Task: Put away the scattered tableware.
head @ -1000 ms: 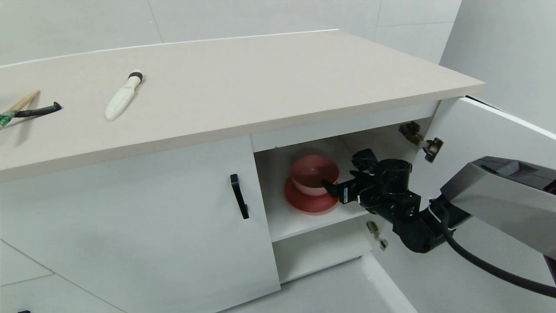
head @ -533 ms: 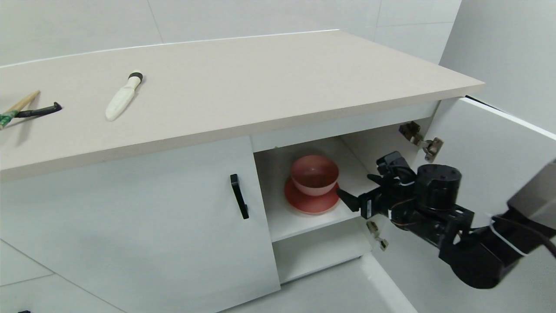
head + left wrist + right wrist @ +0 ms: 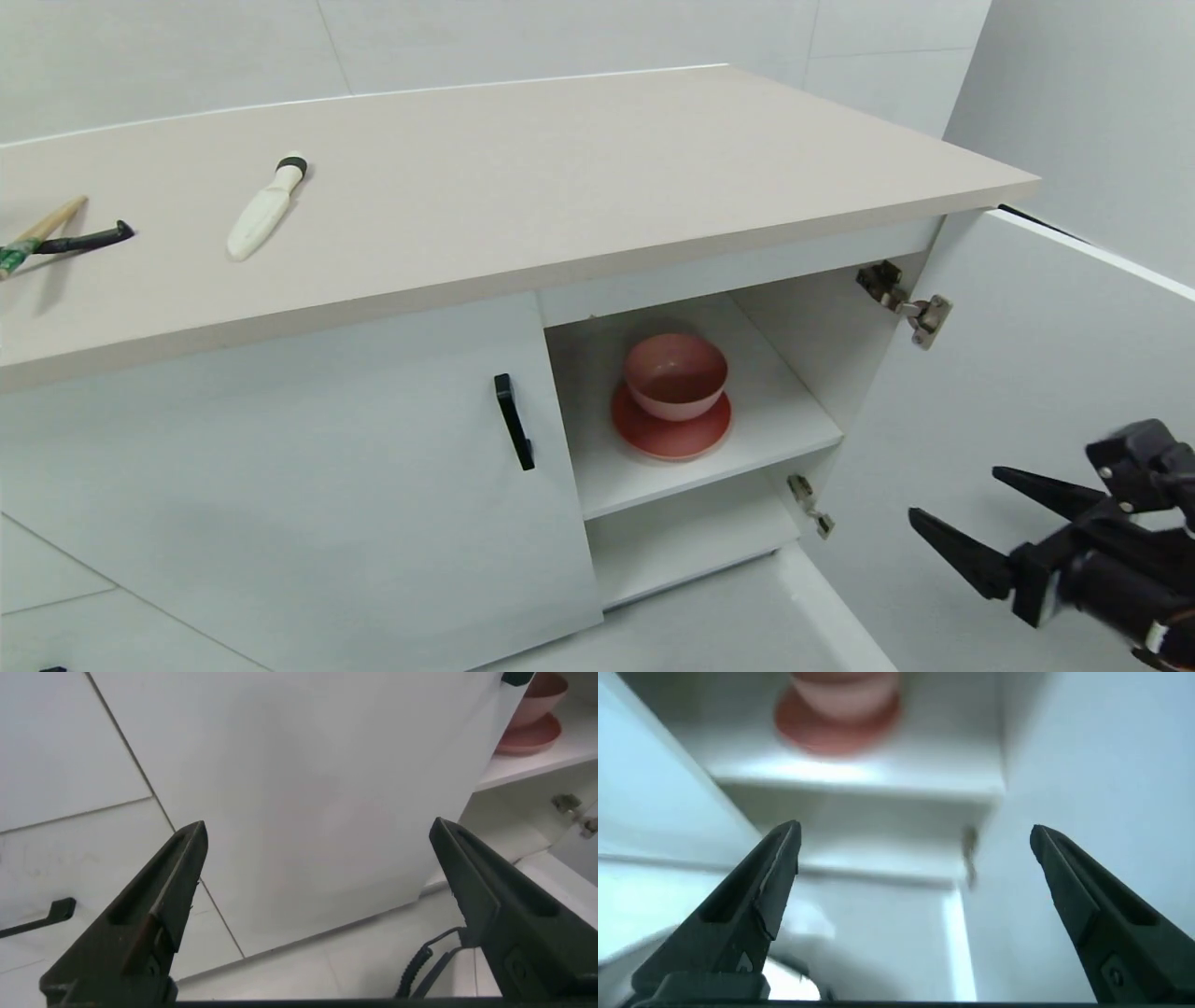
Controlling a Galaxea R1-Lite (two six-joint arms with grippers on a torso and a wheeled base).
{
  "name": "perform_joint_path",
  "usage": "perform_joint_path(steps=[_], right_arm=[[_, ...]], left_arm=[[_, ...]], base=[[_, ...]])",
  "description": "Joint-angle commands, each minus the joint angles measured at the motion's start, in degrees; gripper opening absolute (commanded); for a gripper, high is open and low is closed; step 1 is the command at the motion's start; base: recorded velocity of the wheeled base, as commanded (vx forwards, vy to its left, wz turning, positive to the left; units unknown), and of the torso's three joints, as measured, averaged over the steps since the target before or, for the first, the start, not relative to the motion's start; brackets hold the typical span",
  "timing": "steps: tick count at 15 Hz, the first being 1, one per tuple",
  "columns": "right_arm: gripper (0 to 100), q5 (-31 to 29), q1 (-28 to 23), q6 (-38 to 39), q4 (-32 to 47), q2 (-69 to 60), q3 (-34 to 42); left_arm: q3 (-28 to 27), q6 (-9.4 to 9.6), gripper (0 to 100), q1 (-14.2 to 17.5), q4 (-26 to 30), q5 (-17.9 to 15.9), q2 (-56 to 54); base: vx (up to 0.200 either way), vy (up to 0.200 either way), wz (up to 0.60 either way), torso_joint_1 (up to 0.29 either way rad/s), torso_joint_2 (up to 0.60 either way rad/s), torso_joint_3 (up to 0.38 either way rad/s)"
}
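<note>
Bowl (image 3: pixel 675 373): I see it on the plate (image 3: pixel 670 435) in the cupboard (image 3: pixel 780 411).
Left gripper (image 3: pixel 318 826): spread.
Right gripper (image 3: pixel 952 491): spread.

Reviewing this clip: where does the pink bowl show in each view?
Head view: pink bowl inside the open cabinet, on the upper shelf.
Left wrist view: bowl just past the closed door edge.
Right wrist view: bowl ahead of the open right gripper, on that shelf.
Shared landmark: the red plate under it.
</note>
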Motion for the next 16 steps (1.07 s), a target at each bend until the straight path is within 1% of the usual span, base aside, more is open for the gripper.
perform_joint_path(steps=[1,2,3,4,5,7,8,9,10,14,16], right_arm=[[100,-0.22,-4.10,-0.13,8.06,-16.30,3.02],[100,-0.22,-5.07,-0.04,15.62,-22.98,3.02],[100,-0.31,-5.86,0.05,19.75,-27.02,3.02],[100,-0.31,-8.58,0.05,28.28,-34.85,3.02],[100,-0.22,-12.54,0.13,40.23,-46.27,3.02],[100,-0.13,-15.35,0.31,59.04,-65.34,2.85],[100,-0.04,-17.73,0.22,67.83,-74.22,2.76],[100,-0.13,-18.87,1.01,68.97,-77.30,2.58],[100,-0.40,-20.27,2.07,67.13,-79.23,3.02],[100,-0.31,-19.75,2.16,67.21,-81.16,3.02],[100,-0.13,-19.75,1.72,67.21,-81.08,3.02]], left_arm=[[0.00,-0.64,100,-0.05,0.04,0.00,-0.16],[0.00,-1.61,100,0.04,-0.05,0.00,-0.16],[0.00,-1.70,100,-0.05,-0.05,0.00,-0.16],[0.00,-1.70,100,0.04,-0.05,0.00,-0.16],[0.00,-1.79,100,-0.05,-0.05,0.00,-0.16],[-0.09,-1.87,100,-0.05,-0.05,0.00,-0.16],[-0.09,-1.96,100,-0.05,-0.05,0.00,-0.16],[-0.09,-1.87,100,0.04,-0.05,0.00,-0.16],[-0.09,-1.87,100,0.04,-0.05,0.00,-0.16],[0.00,-1.87,100,-0.05,-0.05,0.00,-0.16],[-0.09,-1.52,100,0.04,0.04,0.00,-0.16]], base=[[0.000,0.000,0.00,0.000,0.00,0.000],[0.000,0.000,0.00,0.000,0.00,0.000],[0.000,0.000,0.00,0.000,0.00,0.000],[0.000,0.000,0.00,0.000,0.00,0.000],[0.000,0.000,0.00,0.000,0.00,0.000],[0.000,0.000,0.00,0.000,0.00,0.000],[0.000,0.000,0.00,0.000,0.00,0.000],[0.000,0.000,0.00,0.000,0.00,0.000],[0.000,0.000,0.00,0.000,0.00,0.000],[0.000,0.000,0.00,0.000,0.00,0.000],[0.000,0.000,0.00,0.000,0.00,0.000]])
